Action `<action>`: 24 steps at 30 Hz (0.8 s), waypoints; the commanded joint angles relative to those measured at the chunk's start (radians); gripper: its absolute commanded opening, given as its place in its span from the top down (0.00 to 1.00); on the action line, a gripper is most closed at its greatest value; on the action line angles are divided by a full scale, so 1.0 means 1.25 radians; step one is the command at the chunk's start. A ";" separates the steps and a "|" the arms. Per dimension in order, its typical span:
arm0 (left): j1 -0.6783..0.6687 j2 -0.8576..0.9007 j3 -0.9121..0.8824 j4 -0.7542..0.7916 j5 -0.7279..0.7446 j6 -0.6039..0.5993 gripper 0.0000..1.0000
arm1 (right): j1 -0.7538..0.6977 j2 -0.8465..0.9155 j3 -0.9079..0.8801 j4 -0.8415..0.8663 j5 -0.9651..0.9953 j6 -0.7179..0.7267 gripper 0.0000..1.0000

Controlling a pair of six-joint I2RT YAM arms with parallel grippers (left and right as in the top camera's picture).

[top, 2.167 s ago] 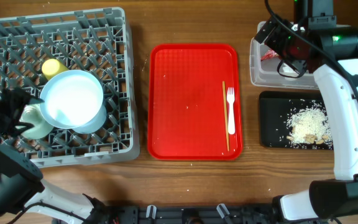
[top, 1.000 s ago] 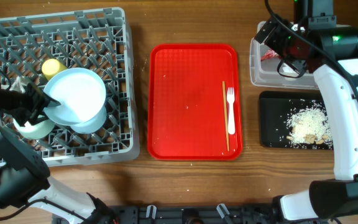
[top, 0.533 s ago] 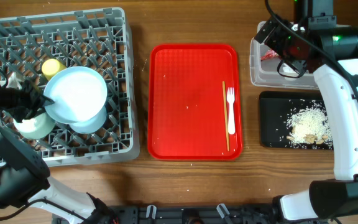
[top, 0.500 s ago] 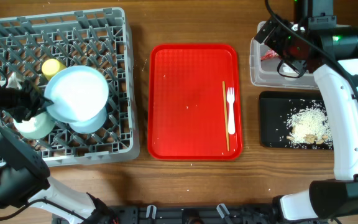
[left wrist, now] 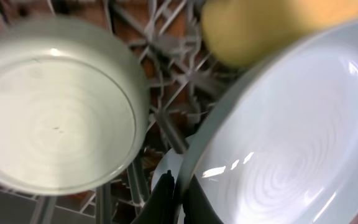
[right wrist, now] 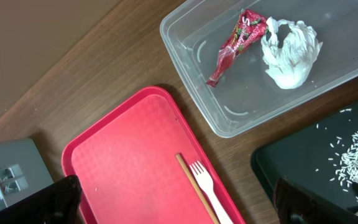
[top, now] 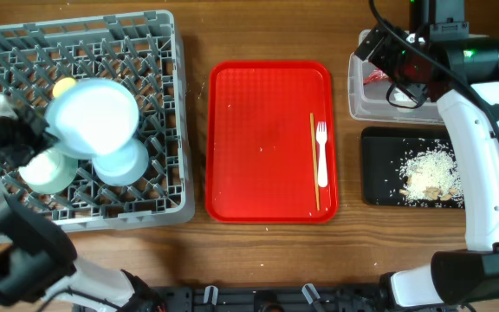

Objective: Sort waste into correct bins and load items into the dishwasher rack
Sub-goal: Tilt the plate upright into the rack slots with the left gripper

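Observation:
The large white plate (top: pixel 92 117) stands tilted in the grey dishwasher rack (top: pixel 128 43), and my left gripper (top: pixel 40 137) is shut on its left rim. In the left wrist view the dark fingers (left wrist: pixel 165 198) pinch the plate (left wrist: pixel 284 130) edge. The pale green bowl (left wrist: pixel 55 118), the small white bowl (top: pixel 121 162) and the yellow cup (top: pixel 62 87) sit around it. A white fork (top: pixel 321 156) lies on the red tray (top: pixel 267 130). My right gripper (right wrist: pixel 182 202) hangs open high over the clear tub (right wrist: pixel 241 106) holding the red wrapper (right wrist: pixel 234 45) and napkin (right wrist: pixel 291 51).
The black tray (top: pixel 379 165) with rice scraps (top: pixel 430 172) lies in front of the clear tub (top: pixel 362 102) at the right. A thin wooden stick (top: pixel 314 160) lies beside the fork. Bare wooden table runs between rack and red tray.
My left gripper has shut on the plate's rim, and the plate has shifted left and toward the back of the rack. The right arm has not moved.

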 commanded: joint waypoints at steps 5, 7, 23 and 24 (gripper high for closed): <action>-0.087 -0.170 0.054 0.077 -0.059 -0.039 0.96 | -0.001 0.007 -0.001 0.002 0.020 -0.003 0.00; -0.130 -0.177 0.054 0.095 -0.110 -0.039 0.96 | -0.001 0.007 -0.001 0.002 0.020 -0.003 0.00; -0.464 -0.137 0.054 0.241 -0.706 -0.092 0.96 | -0.001 0.007 -0.001 0.002 0.020 -0.003 0.00; -0.474 -0.126 0.054 0.244 -0.719 -0.092 0.96 | -0.001 0.007 -0.001 0.002 0.020 -0.003 0.00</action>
